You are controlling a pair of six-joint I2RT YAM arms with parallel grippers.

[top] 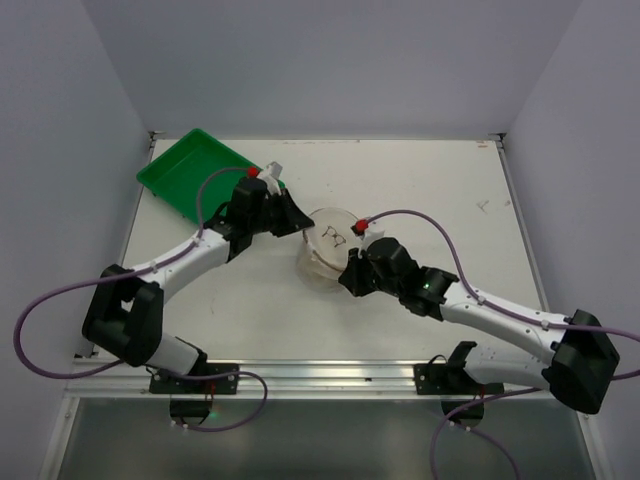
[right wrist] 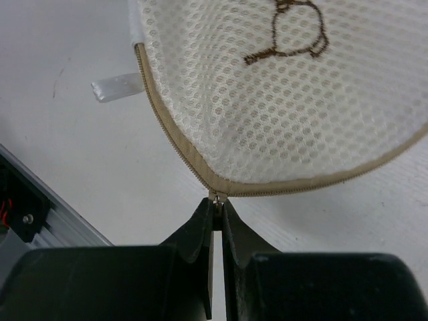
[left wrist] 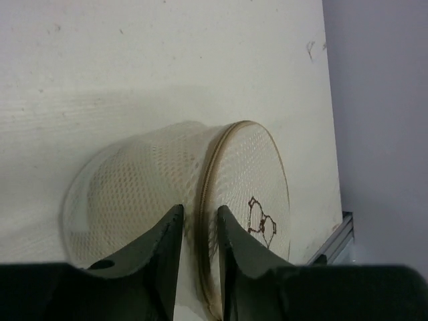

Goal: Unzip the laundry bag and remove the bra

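Laundry bag point(top: 326, 250) sits mid-table point(top: 430, 190), lid with the black mark up, between the 2 claws. Right gripper point(right wrist: 215, 208) is closed tight on the zip pull point(right wrist: 215, 198) at the lid's near edge. Left gripper point(left wrist: 199, 219) is on the far-left side, jaws a slit apart astride the zip seam point(left wrist: 204, 180); can't tell if it's pinching. Bra not readable through the mesh. Green tray point(top: 190, 170) is at the far-left corner.
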